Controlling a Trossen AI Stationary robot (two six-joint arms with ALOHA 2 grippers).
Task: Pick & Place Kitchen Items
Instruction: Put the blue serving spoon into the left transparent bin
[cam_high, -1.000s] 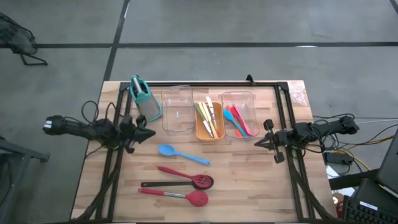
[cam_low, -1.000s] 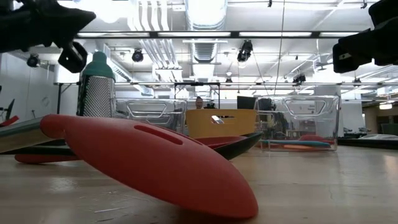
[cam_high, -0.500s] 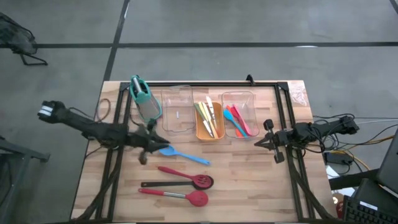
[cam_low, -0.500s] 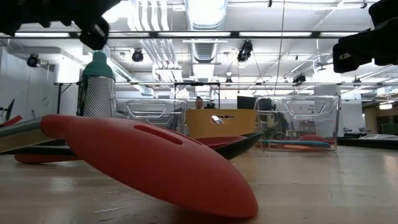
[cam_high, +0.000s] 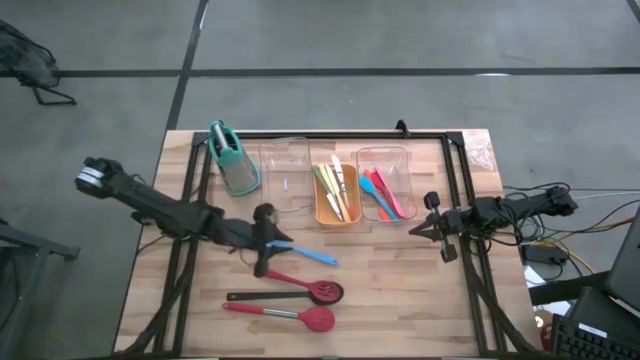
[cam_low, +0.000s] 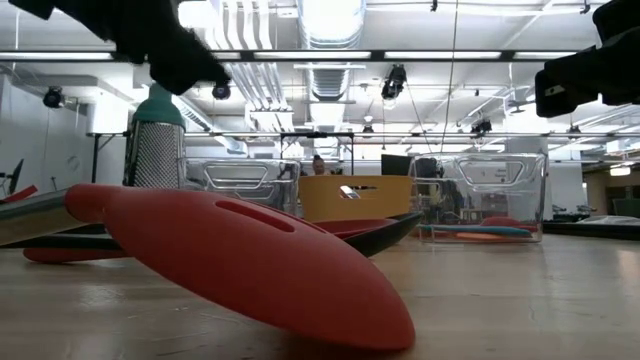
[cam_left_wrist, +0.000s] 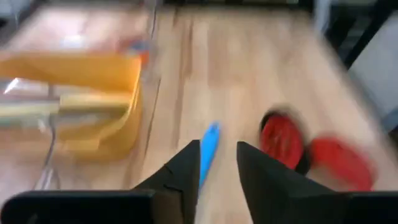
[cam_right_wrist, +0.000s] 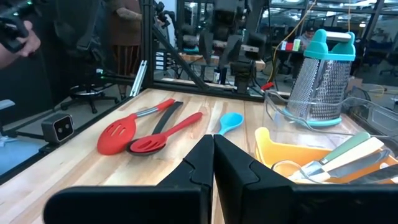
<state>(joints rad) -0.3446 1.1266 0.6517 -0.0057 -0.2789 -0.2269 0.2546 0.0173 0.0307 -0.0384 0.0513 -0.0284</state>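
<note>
Over the last second the left arm has swung in from the left edge of the tabletop (cam_high: 400, 300) toward the middle of the frame, and the left end effector (cam_high: 262, 243) now hangs right over the bowl end of the blue spoon (cam_high: 300, 250). Its fingers (cam_left_wrist: 186, 171), pressed together a second ago, have parted: in the left wrist view a clear gap shows between them, with the spoon's handle running up through that gap. Nothing is gripped yet. To my eye this is the approach to a pick, and the blue spoon is the chosen item; the descent and the closing are still to come.

The blue spoon lies flat just below centre of the high view, below the clear tray (cam_high: 284, 178) and the orange tray (cam_high: 336, 213). Its long axis runs from upper left to lower right, with the bowl at the upper left under the end effector and the handle tip pointing lower right toward the red spoons (cam_high: 318, 319). Seen from the wrist, the axis looks roughly in line with the gap between the fingers, so they would close across the narrow width.

The red spoons lie lower in the frame, handles pointing left, heads to the right, untouched. More utensils sit in the orange tray and in the clear tray at the right (cam_high: 405, 165).

The right end effector (cam_high: 418, 229) waits at the right side, fingers pressed together and empty.
</note>
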